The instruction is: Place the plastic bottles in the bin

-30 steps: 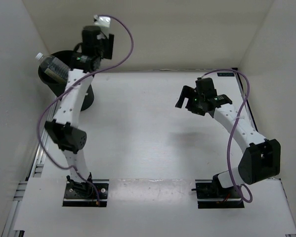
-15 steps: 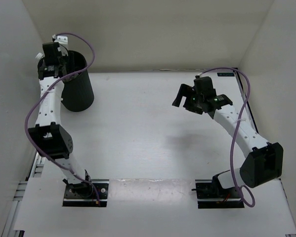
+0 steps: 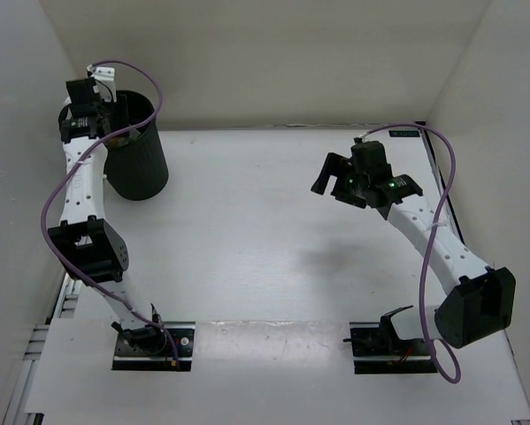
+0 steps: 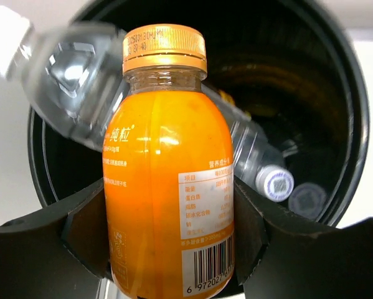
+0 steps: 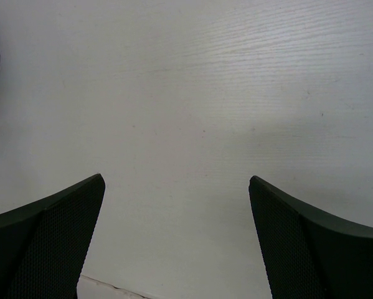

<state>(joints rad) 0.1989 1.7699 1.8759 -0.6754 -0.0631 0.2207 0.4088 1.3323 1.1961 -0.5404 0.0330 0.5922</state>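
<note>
My left gripper (image 4: 167, 218) is shut on an orange bottle (image 4: 164, 156) with an orange cap, held upright over the mouth of the black bin (image 4: 354, 124). A clear bottle (image 4: 68, 81) with a white cap leans out over the bin's left rim. Other bottles lie inside; two of their round ends (image 4: 274, 182) show. In the top view the left gripper (image 3: 86, 119) sits at the bin's (image 3: 141, 168) back left rim and hides the bottles. My right gripper (image 3: 331, 177) is open and empty above bare table (image 5: 177, 180).
White walls enclose the table on the left, back and right. The bin stands in the far left corner close to the left wall (image 3: 26, 133). The right arm's purple cable (image 3: 441, 168) loops near the right wall.
My left gripper has swung from behind the bin leftward to its back left rim, now covering the clear bottle that stuck out. The right gripper has barely shifted.
</note>
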